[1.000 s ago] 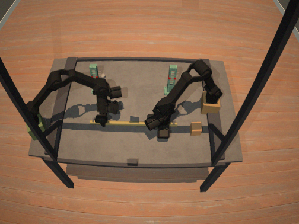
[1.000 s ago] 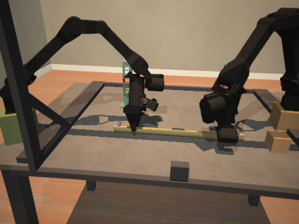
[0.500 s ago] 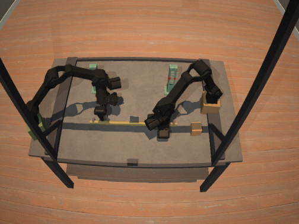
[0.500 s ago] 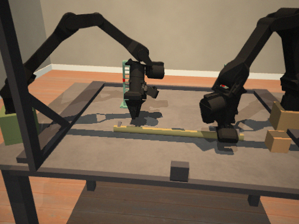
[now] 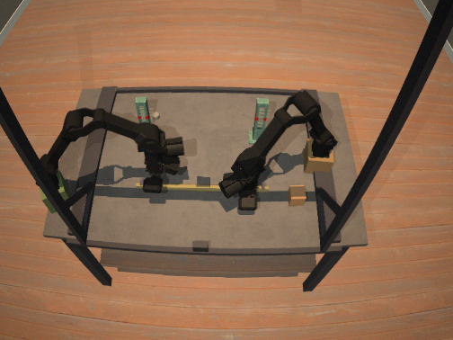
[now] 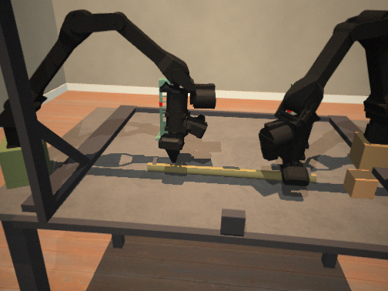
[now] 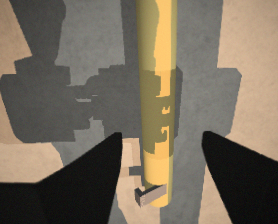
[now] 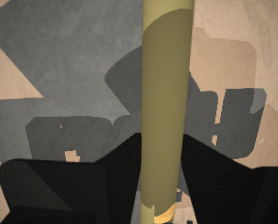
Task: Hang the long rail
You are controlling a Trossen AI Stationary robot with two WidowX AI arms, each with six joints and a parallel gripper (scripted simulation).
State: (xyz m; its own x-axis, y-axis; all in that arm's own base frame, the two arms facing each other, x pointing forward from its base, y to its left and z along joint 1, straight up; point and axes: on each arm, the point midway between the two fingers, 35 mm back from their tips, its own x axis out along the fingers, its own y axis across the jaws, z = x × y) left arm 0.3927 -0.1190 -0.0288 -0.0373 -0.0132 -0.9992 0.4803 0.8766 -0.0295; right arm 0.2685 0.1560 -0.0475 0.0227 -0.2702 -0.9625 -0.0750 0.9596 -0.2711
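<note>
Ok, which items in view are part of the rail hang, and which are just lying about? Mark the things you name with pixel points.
For the job:
- yellow rail [image 5: 193, 187] [image 6: 231, 172] [image 7: 158, 50] [image 8: 166, 75]
- two green posts [image 5: 141, 104] [image 5: 262, 107]

Lying about:
- small tan block [image 5: 297, 195] [image 6: 360, 184]
- dark block [image 5: 200, 246] [image 6: 232, 222]
- small whitish piece [image 5: 155, 115]

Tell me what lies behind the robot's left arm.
Behind the left arm stands a green post with red marks. The arm covers some of it, so that part cannot be seen.

- two green posts [image 5: 141, 107] [image 5: 262, 107] [image 6: 161, 115]
- one yellow rail [image 5: 193, 187] [image 6: 227, 171] [image 7: 157, 45] [image 8: 165, 90]
- two black robot arms [image 5: 121, 127] [image 5: 274, 134] [image 6: 142, 43] [image 6: 335, 53]
- one green block [image 5: 50, 201] [image 6: 13, 168]
- two tan blocks [image 5: 319, 163] [image 5: 297, 196] [image 6: 369, 153] [image 6: 359, 185]
- one table [image 5: 202, 219] [image 6: 154, 207]
</note>
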